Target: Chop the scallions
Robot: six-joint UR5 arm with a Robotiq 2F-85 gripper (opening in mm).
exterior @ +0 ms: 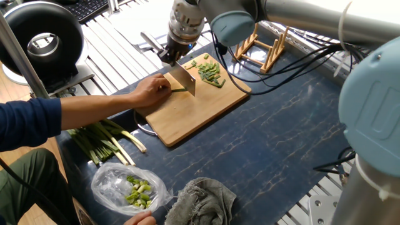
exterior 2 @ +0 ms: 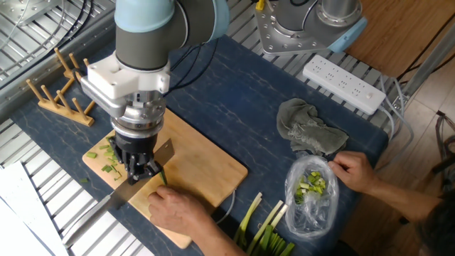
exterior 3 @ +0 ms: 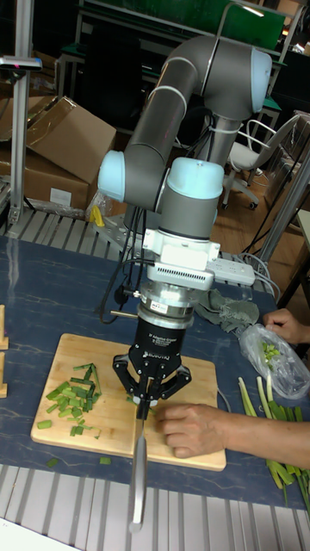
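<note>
Tall fixed view: the gripper [exterior 3: 144, 401] pinches a knife [exterior 3: 139, 465] over the cutting board [exterior 3: 60, 349]. Chopped scallions [exterior 3: 72, 399] lie left of it; a person's hand [exterior 3: 191, 428] presses stalks just right.

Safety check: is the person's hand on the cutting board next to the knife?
Yes: the hand rests on the cutting board, holding scallions right beside the knife.

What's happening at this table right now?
The gripper is shut on a knife over the cutting board, chopping scallions. A person's hand pins the uncut stalks on the board beside the blade. Cut green pieces lie piled at the board's other end. The person's other hand holds a plastic bag.
</note>
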